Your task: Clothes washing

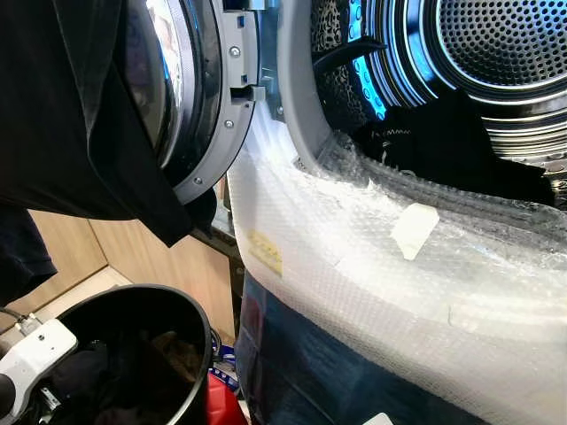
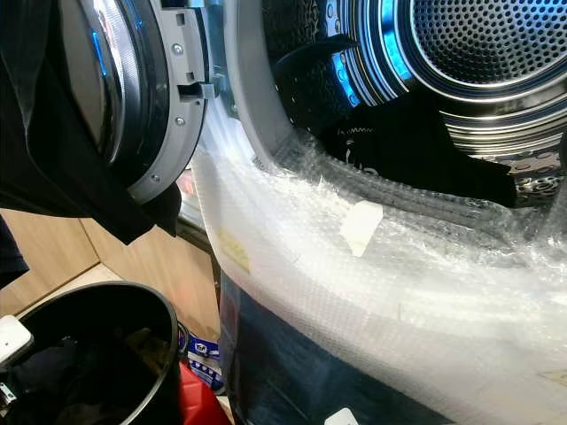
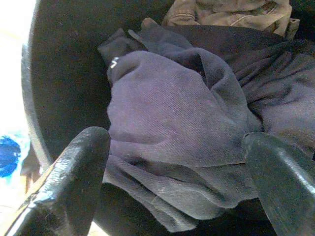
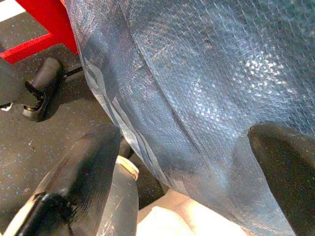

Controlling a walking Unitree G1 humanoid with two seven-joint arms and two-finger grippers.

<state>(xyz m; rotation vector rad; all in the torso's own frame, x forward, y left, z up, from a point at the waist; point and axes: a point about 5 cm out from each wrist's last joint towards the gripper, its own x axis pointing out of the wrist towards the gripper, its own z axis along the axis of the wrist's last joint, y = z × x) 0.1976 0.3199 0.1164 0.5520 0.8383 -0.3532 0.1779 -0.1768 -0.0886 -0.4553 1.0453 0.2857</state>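
Down at seven o'clock from the washer sits the round black plastic laundry bucket (image 1: 190, 354), and the left gripper (image 3: 174, 162) reaches into it, its two black fingers (image 3: 74, 172) spread wide on either side of a crumpled dark purple-grey cloth garment (image 3: 167, 123), not yet pinching it. That garment looks soft, light and limp; it should bunch and drape instead of holding shape, so I'd take it at the raised fold in the middle, where the fabric is thickest. At twelve o'clock in the bucket lies a tan cloth piece (image 3: 231, 12).

The head views add what the wrist cannot: a black garment (image 1: 71, 115) draped over the open round washer door (image 1: 199, 97) at ten o'clock, the bubble-wrapped white washer front (image 1: 372, 266), and dark clothes (image 2: 425, 150) already in the perforated steel drum (image 2: 496, 44) at one o'clock.

The right gripper (image 4: 184, 172) hangs low with fingers apart, empty, close against the wrapped machine panel above dark flooring.
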